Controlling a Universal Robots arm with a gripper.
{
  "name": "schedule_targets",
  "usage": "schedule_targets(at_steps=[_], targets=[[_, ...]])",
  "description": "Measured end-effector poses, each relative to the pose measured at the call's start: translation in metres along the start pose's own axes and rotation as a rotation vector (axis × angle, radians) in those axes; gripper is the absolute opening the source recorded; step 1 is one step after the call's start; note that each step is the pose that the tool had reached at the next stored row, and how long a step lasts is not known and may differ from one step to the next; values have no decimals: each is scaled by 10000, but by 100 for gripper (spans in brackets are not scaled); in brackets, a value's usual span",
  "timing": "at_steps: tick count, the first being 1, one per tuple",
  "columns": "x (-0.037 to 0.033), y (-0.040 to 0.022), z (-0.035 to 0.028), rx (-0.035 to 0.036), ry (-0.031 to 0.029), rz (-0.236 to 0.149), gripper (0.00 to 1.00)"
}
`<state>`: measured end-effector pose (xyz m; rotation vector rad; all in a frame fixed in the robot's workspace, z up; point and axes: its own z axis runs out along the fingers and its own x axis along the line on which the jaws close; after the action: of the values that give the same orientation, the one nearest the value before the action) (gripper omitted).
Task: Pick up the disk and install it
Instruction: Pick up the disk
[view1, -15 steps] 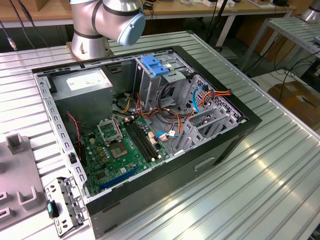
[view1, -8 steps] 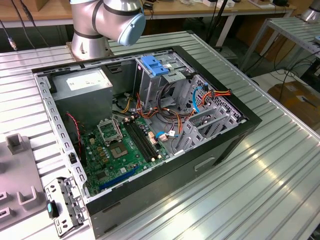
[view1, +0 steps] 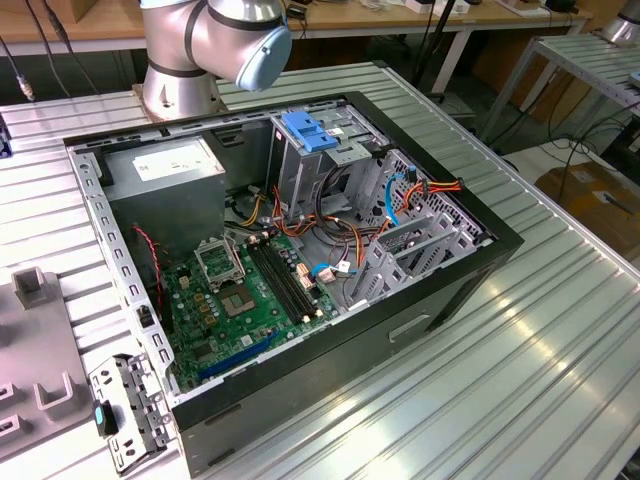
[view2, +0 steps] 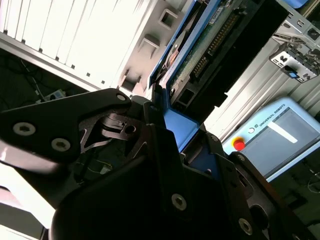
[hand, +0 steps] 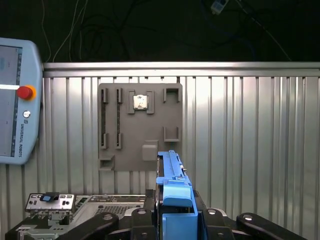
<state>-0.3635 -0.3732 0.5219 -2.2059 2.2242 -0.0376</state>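
Here the black end effector (hand: 176, 220) seems clenched on the flat metal disk with blue plastic rails (hand: 169, 172), over the ribbed worktop (hand: 250, 150); stiff, weighty, shock-sensitive, probably best gripped by its rails, not the green circuit board (view2: 215, 40)

You see blue rails on the disk (hand: 170, 170), and the pincer (hand: 172, 212) is black. The worktop (view1: 520, 330) is silver with long ribs, the computer case (view1: 300, 398) black, its board (view1: 215, 300) green, the holder plate (hand: 132, 142) plain grey.
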Motion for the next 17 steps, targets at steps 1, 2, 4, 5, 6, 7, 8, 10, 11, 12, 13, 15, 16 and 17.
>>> schedule_targets(at_steps=[1,2,4,5,6,7,8,10,11,12,13,15,16,17], targets=[[1,-9,0,0,0,0,37],[2,-21,1,0,0,0,37],[4,-43,1,-1,0,0,37],[5,-51,1,0,0,0,37],[6,-62,2,0,0,0,37],[7,-71,2,0,0,0,37],[8,-86,2,-1,0,0,37],[10,-104,3,0,0,0,37],[11,-114,3,0,0,-1,37],[12,-122,3,0,0,1,37],[13,-135,4,1,0,0,37],[16,-158,4,0,0,0,37],[17,-168,4,-1,0,0,37],[18,-178,5,1,0,0,37]])
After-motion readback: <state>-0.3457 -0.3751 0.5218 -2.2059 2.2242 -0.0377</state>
